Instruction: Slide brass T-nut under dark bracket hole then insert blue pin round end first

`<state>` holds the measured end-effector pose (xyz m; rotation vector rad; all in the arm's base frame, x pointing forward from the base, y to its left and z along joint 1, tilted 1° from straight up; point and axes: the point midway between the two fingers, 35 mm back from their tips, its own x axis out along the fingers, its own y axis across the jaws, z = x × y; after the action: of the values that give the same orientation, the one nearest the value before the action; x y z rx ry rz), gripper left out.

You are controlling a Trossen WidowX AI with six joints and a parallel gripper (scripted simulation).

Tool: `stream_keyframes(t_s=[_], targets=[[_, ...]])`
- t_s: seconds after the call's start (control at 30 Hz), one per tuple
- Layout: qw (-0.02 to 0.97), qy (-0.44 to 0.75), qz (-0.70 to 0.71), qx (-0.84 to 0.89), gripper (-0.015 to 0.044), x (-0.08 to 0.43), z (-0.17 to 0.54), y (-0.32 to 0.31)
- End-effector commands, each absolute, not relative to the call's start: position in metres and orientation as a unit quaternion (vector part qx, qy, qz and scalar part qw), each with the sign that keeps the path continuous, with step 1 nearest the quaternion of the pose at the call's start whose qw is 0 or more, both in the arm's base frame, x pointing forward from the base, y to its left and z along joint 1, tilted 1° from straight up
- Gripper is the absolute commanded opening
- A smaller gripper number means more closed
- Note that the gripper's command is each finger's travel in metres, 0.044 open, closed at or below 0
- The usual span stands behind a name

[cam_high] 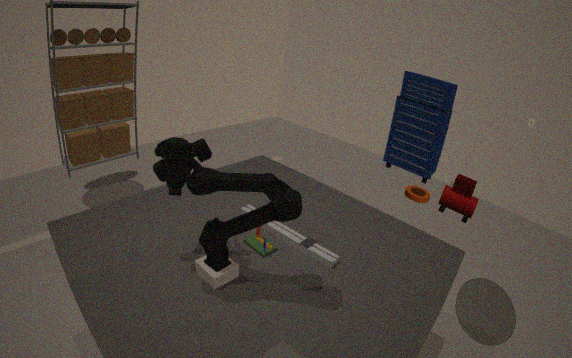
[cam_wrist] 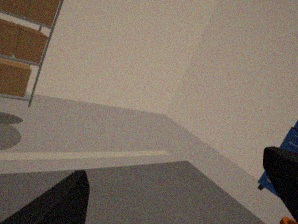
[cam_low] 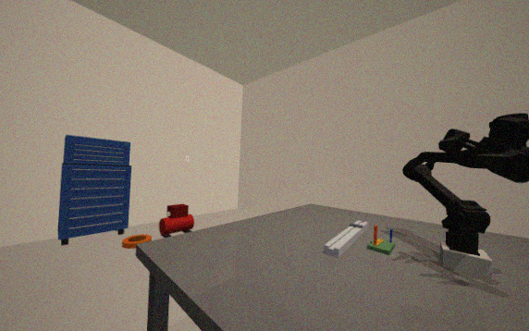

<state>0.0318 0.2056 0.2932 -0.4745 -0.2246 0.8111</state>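
Observation:
The T-nut's upright orange handle (cam_high: 258, 232) (cam_low: 375, 235) rises from the green tray (cam_high: 253, 245) (cam_low: 382, 250). Yellow brass-coloured parts show at its foot, too small to tell apart. The blue pin (cam_high: 265, 245) (cam_low: 391, 236) stands upright in the same tray. The aluminum rail (cam_high: 325, 255) (cam_low: 332, 251) lies beside the tray, its slot along the top. The dark bracket (cam_high: 307, 242) (cam_low: 356, 226) sits across the rail; its hole is too small to see. My gripper (cam_wrist: 176, 168) is open and empty, raised far from the tray and rail.
The arm's white base block (cam_high: 216, 276) (cam_low: 466, 264) stands on the dark table (cam_high: 165, 310) (cam_low: 259, 277), on the tray's side of the rail. The folded arm passes over part of the rail in the top view. Shelving, a blue cabinet and a red compressor stand beyond the table.

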Motion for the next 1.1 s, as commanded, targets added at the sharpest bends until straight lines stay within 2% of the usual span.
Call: stream_keyframes(t_s=[0.0, 0.03, 0.27, 0.57, 0.83, 1.07], targets=[[0.886, -0.107, 0.390, -0.227, 0.0426, 0.032, 0.293, 0.206], [0.888, -0.105, 0.389, -0.223, 0.0440, 0.033, 0.294, 0.207], [0.912, -0.051, 0.364, -0.182, 0.0440, 0.056, 0.291, 0.226], [0.955, 0.130, 0.255, -0.082, 0.0440, 0.131, 0.257, 0.242], [0.945, 0.316, 0.051, 0.075, 0.0440, 0.203, 0.209, 0.204], [0.844, 0.422, -0.213, 0.255, 0.0440, 0.241, 0.169, 0.138]])
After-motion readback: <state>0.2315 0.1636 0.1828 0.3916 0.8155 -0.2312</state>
